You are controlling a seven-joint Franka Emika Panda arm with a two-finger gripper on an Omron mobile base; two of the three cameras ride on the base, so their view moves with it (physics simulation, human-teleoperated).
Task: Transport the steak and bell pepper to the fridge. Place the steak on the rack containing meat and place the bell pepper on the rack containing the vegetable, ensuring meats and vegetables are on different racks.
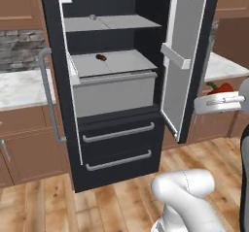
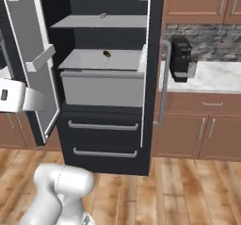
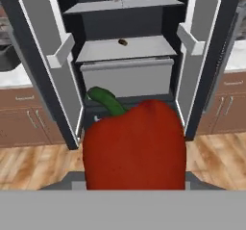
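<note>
the gripper (image 1: 228,94), at the right edge of the left base view, is clenched on the bell pepper (image 3: 134,145), whose red body and green stem take up the lower middle of the hand view; in the left base view a bit of the same red shows just above the white hand at the right edge. the fridge (image 1: 53,80) stands open in the centre of all three views, both doors swung wide, with pale bins on the door at the upper right of the left base view. inside, the rack containing meat (image 1: 116,22) sits near the top of the frame with a small pale item on it, too small to make out. one level lower, the rack containing the vegetable (image 1: 121,61) carries a small dark brown item (image 1: 101,58) near its back. a grey drawer (image 1: 114,92) sits below that shelf. in the right base view a black coffee machine (image 2: 180,59) stands on the pale counter (image 2: 216,76) at the right, just beside the fridge. the steak cannot be made out for certain in these views.
</note>
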